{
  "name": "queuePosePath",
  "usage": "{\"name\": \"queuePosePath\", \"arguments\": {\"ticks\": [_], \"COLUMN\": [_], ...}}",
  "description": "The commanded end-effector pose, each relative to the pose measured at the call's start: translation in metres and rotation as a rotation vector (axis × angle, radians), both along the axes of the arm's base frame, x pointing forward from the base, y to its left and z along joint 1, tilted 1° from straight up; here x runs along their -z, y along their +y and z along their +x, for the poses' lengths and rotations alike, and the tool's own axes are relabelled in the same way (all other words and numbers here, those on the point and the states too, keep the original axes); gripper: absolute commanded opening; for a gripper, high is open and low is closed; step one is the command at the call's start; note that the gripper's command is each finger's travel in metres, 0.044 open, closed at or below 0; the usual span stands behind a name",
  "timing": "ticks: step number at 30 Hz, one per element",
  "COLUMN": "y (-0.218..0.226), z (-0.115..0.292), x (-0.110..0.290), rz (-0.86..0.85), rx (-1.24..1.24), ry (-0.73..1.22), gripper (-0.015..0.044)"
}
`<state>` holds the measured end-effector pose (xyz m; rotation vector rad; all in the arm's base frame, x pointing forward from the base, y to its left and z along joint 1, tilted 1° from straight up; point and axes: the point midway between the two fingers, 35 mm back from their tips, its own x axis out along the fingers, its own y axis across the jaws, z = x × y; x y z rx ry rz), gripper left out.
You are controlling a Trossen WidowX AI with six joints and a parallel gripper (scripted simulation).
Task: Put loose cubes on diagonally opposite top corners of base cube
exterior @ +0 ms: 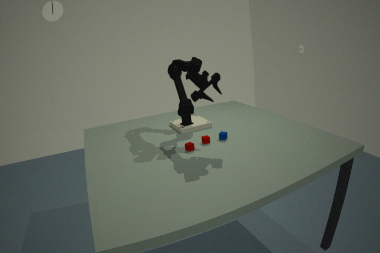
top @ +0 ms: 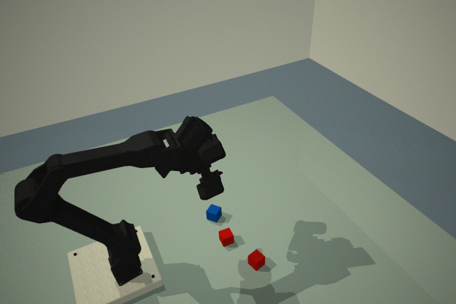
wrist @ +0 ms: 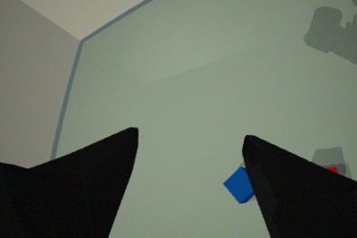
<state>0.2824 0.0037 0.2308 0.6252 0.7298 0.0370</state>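
A blue cube [top: 213, 212] [exterior: 223, 135] [wrist: 239, 185] and two red cubes stand apart in a row on the green table top. The middle red cube [top: 226, 236] [exterior: 205, 139] is beside the blue one. The outer red cube [top: 256, 259] [exterior: 189, 146] is further along. My gripper [top: 209, 190] [exterior: 216, 96] [wrist: 190, 140] is open and empty. It hangs well above the table, tilted down, over and slightly behind the blue cube. In the wrist view the blue cube sits by the right finger, and a sliver of a red cube [wrist: 332, 169] shows at the right edge.
The arm's white base plate [top: 89, 265] [exterior: 202, 122] sits on the table behind the cubes. The arm's shadow falls across the table near the outer red cube. The table's front edge and a dark leg [exterior: 336, 202] show in the exterior view.
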Motion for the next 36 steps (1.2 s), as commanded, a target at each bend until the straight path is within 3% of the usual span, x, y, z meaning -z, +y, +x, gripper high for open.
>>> {"name": "queuePosePath", "arguments": {"ticks": [1,20,33,36], "y": [-0.007,-0.039,-0.059,-0.060], "z": [0.004,0.006,-0.003,-0.004], "x": [0.008,0.061,0.089,0.090], "rz": [-0.156,-0.817,-1.014,-1.017], "rx": [-0.093,-0.870,-1.614,-1.656], "ry": [0.034,0.281,0.366,0.365], "gripper": [0.0265,0.0265,0.0265,0.0265]}}
